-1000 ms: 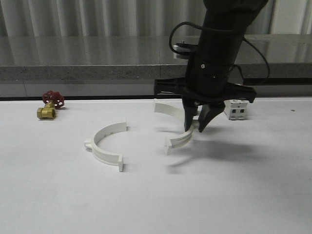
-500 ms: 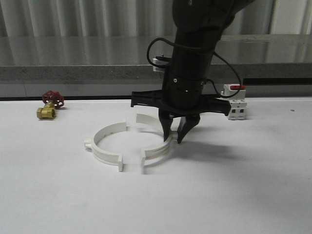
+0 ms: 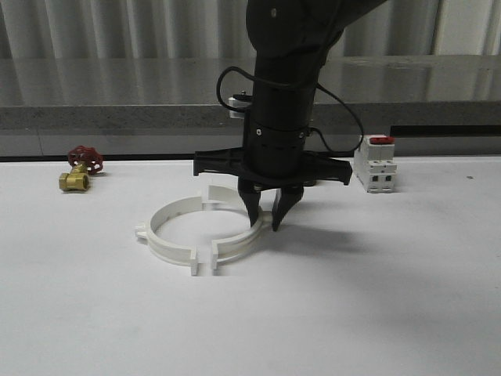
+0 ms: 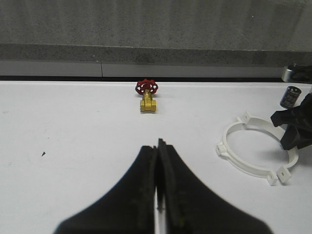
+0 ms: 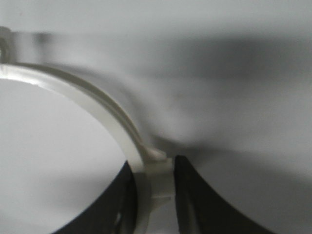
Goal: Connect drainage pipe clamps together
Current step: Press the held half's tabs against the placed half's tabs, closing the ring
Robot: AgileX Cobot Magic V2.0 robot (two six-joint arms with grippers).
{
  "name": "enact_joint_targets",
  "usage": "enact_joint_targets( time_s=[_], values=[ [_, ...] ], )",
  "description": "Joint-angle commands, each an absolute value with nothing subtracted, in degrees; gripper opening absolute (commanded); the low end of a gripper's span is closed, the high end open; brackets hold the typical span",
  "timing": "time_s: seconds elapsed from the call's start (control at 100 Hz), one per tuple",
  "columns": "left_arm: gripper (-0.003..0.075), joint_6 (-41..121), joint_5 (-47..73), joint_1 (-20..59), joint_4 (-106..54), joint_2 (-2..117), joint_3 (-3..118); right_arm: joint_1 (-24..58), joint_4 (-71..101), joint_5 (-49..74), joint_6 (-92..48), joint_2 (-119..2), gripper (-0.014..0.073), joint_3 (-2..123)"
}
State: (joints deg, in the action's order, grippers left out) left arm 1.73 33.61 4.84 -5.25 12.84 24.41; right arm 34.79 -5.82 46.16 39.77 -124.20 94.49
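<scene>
My front camera sits low at the near edge of the worktop [image 3: 94, 329], facing forward toward the far grey ledge [image 3: 117, 94]. My left wrist camera hangs well back on the left, looking across the worktop at the same far ledge, and it shares the brass valve [image 3: 78, 172] and the clamp ring [image 3: 184, 231] with the front view. My right wrist camera is pressed very close, looking down past its jaws at one blurred stretch of that ring.

no readable text, labels or numbers
</scene>
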Motion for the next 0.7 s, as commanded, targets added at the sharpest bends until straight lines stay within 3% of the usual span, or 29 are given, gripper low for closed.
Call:
enact_joint_targets(
  time_s=[0.0,0.69],
  values=[
    [-0.0021,1.58,29.6,4.77,-6.01,13.38,25.8,34.7,-6.94,45.36,40.46,-121.03,0.0031,96.46],
    [-0.0021,1.58,29.6,4.77,-6.01,13.38,25.8,35.23,-4.25,43.32,42.15,-122.64,0.0031,96.46]
  ],
)
